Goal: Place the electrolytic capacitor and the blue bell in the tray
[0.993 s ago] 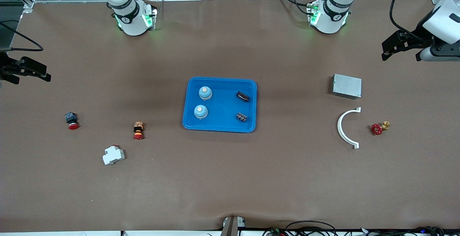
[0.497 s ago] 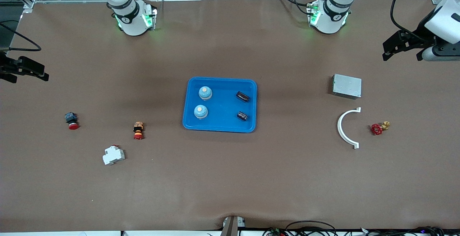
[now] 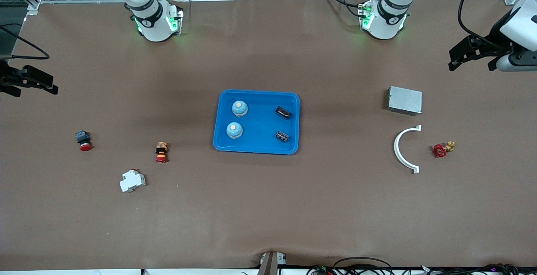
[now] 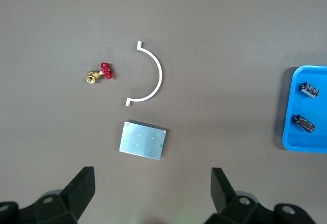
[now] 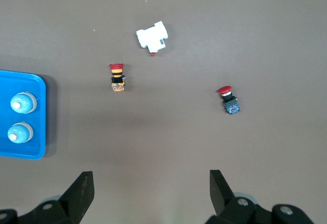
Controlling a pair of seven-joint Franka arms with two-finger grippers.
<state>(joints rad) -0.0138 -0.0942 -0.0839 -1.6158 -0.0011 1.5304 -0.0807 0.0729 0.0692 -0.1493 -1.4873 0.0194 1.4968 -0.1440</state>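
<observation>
Since the earlier frames only the arms have shifted: the left gripper (image 3: 470, 55) has drifted slightly outward at the left arm's end of the table, the right gripper (image 3: 29, 83) barely at all, while every part on the table lies as before. Both grippers hang empty with fingers spread wide (the wrist views show a clear gap between each pair). The tray (image 3: 256, 149) sits at mid-table and holds two blue bells (image 3: 239, 108) (image 3: 234, 130), upright, on the side toward the right arm's end, and two electrolytic capacitors (image 3: 283, 112) (image 3: 282, 136), lying on their sides, toward the left arm's end. No bell or capacitor remains on the bare table, so the task appears complete. Outside the tray lie a grey metal box (image 3: 404, 100), a white curved bracket (image 3: 402, 149) and a red-handled valve (image 3: 442, 149).
</observation>
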